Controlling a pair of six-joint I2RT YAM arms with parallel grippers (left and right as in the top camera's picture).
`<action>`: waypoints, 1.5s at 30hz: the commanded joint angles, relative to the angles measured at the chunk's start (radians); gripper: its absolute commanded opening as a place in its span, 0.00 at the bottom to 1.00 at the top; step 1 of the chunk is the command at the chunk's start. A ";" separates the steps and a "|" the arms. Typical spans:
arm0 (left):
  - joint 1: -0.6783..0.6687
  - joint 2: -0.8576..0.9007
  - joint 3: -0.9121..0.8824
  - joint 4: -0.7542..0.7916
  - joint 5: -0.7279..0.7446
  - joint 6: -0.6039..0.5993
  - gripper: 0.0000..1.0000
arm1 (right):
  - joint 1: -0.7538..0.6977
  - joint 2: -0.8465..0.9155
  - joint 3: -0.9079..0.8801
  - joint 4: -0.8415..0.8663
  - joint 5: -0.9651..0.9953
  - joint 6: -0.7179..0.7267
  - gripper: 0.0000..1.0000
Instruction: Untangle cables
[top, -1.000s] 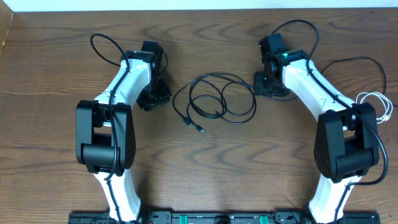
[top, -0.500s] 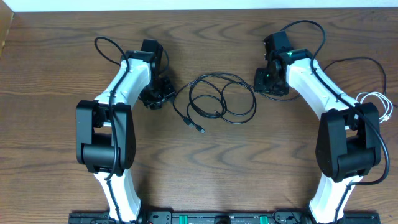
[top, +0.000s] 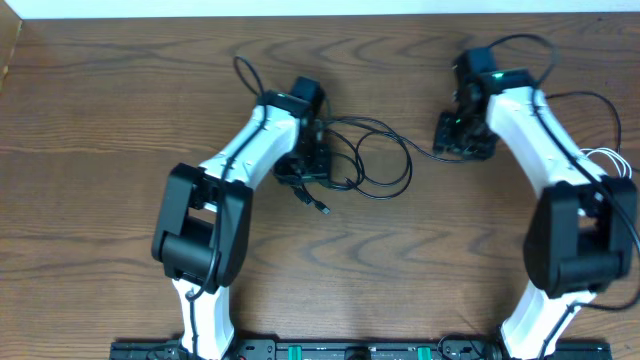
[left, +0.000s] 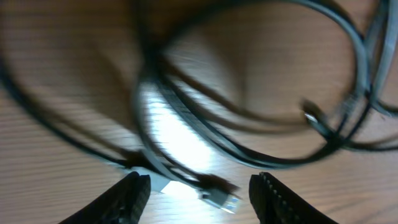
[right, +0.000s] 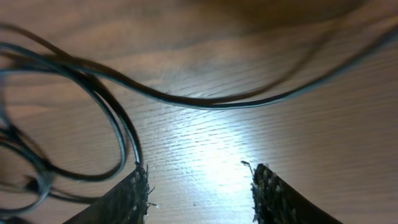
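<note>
Overhead alone shows the white cord

White smooth shells along left arm and right arm, with bulky black joint housings at lower left and lower right of the overhead frame, and a black base rail with green bits at the bottom edge. Thick black wires looping beside the upper links, plus a small green light toward upper right. In wrist views, only dark fingertips with rough edges, low in the frame.
</note>
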 joint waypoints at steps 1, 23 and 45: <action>-0.045 -0.023 0.048 0.027 0.008 0.035 0.60 | -0.032 -0.046 0.024 -0.011 0.002 -0.010 0.54; -0.306 0.020 0.046 0.369 -0.124 0.081 0.98 | -0.184 -0.010 -0.181 0.143 0.010 0.166 0.72; -0.313 0.192 0.041 0.494 -0.124 0.077 0.85 | -0.179 -0.010 -0.439 0.578 0.011 0.337 0.19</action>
